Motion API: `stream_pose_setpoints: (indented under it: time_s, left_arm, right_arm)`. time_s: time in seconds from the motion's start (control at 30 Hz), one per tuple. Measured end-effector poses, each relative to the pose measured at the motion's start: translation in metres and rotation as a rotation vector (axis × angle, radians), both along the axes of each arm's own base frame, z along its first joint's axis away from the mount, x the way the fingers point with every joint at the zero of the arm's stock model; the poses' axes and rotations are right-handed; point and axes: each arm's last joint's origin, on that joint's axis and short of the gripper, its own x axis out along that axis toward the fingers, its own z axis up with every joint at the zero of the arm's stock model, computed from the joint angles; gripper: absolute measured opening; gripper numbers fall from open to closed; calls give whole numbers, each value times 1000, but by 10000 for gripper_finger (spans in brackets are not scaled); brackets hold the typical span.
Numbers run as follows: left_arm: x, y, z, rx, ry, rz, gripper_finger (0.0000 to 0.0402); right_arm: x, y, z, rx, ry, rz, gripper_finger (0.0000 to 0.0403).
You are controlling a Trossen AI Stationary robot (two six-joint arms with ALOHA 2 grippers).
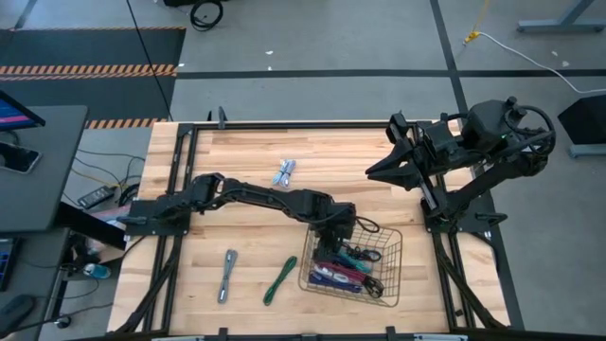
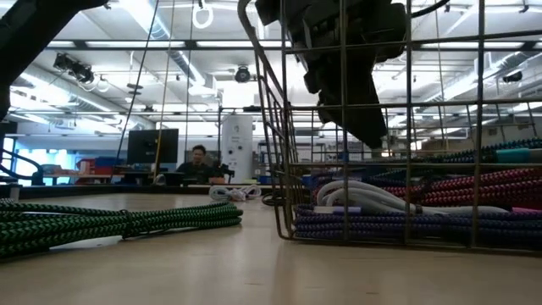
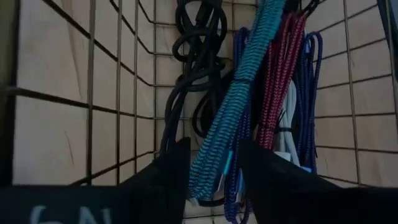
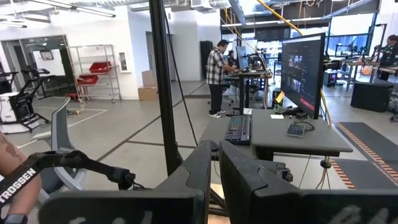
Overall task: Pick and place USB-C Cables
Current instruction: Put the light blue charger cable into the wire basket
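The left end effector's (image 3: 211,165) fingers are parted narrowly, with nothing between them. It hangs over the basket (image 1: 388,260), where teal, black, red, purple and white cables lie. On the surface (image 1: 246,156) outside, a green cable (image 1: 279,280) and grey cable (image 1: 226,275) lie near the basket, a silver-white one (image 1: 284,172) farther off. The right end effector (image 4: 214,165) waits raised at the far right edge, fingers nearly together.
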Motion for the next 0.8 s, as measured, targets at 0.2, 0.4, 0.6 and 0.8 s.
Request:
stream_pose_setpoints:
  time_s: [0.2,0.4,0.6,0.8]
  left_arm:
    - [7,3,33,-6,-86,1,143]
    - [6,17,99,2,-191,35,142]
    - [-22,50,124,256,-134,242,142]
    - [-54,92,120,393,143,574,142]
  right_arm:
    - [0,0,0,0,1,0,39]
    - [0,0,0,0,1,1,39]
    - [0,0,0,2,2,13,39]
    - [0,1,0,3,5,41,39]
